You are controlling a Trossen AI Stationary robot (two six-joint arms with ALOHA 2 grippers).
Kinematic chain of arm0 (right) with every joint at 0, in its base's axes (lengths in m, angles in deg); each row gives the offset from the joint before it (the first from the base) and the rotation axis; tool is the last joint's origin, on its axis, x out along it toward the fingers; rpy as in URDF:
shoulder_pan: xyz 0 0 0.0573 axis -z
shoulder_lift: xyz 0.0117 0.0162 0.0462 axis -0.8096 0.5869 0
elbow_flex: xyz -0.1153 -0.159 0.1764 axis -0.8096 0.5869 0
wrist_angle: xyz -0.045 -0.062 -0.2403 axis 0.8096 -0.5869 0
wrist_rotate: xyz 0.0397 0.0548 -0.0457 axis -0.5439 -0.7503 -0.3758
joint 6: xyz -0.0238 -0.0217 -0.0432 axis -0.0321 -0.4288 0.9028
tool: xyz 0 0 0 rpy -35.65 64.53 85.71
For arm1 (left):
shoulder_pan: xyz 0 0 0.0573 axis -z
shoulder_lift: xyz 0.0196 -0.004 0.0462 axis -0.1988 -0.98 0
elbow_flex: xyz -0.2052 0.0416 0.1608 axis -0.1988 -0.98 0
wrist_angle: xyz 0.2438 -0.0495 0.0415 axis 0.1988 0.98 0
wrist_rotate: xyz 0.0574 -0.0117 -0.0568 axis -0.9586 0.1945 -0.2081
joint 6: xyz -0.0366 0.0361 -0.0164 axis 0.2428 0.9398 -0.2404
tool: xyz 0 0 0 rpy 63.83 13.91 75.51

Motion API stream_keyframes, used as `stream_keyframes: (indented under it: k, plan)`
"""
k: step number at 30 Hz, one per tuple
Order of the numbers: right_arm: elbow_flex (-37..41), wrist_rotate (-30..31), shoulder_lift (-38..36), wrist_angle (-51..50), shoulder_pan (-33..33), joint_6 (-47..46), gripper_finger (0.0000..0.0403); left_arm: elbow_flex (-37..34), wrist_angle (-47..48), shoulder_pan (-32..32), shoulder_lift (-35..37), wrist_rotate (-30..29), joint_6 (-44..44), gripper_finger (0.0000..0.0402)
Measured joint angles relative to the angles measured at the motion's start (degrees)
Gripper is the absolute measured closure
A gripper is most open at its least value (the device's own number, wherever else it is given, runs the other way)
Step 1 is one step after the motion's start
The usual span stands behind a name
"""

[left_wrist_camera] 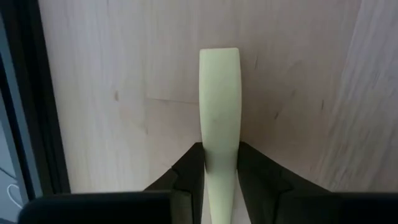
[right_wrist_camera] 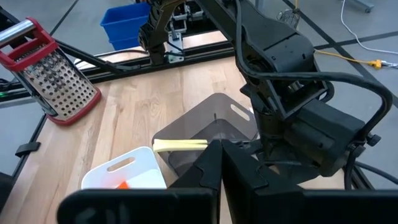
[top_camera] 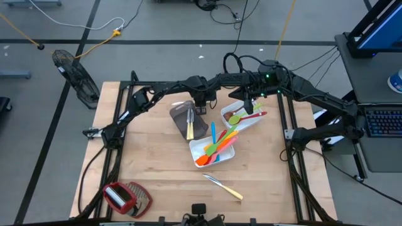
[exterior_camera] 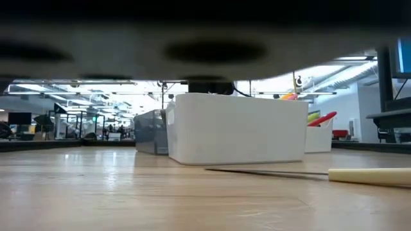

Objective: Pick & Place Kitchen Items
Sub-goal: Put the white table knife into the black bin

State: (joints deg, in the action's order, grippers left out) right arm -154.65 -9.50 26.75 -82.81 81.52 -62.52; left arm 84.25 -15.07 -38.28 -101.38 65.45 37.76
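Left wrist view is the only one showing the grip: left gripper (left_wrist_camera: 221, 171) fingers (left_wrist_camera: 189, 168) clamped on a pale cutlery handle (left_wrist_camera: 219, 106), bare wood behind it. From above that contact is hidden: the left arm's wrist covers it, over the far edge of the grey tray (top_camera: 200, 129), which holds more pale-handled cutlery (top_camera: 190, 122).

Right gripper (right_wrist_camera: 221, 158) fingers pressed together, nothing between them. It hangs over the far white tray (top_camera: 250, 123), which holds a red spoon (top_camera: 254, 115) and a green one (top_camera: 237, 115). The right wrist view also catches the left arm's wrist over the grey tray, plus the handle end sticking out.

Near white tray (top_camera: 196, 148) holds orange, yellow, blue and green utensils. One knife (top_camera: 223, 186) lies alone on the table (top_camera: 157, 169), toward the front. Grater (top_camera: 125, 196) at the front left corner.

Low view: near white tray's wall (exterior_camera: 237, 131) blocks most of the rest; the arms barely show.
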Motion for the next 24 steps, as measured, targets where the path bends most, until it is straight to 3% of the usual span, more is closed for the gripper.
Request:
stream_keyframes:
  k: [12,18,24]
  plan:
    - [0.0,0.0,0.0,-0.21,0.0,0.05,0.0399,0.0,-0.58,0.29,0.02,-1.2,2.48,0.0323]
    - [0.0,0.0,0.0,-1.23,0.0,0.0,0.0399,-0.1,-5.44,1.48,3.41,-3.69,4.87,0.0355]
    - [0.02,-0.01,0.0,-1.44,-0.02,-0.02,0.0399,-0.02,-6.38,0.76,7.47,-3.74,4.86,0.0352]
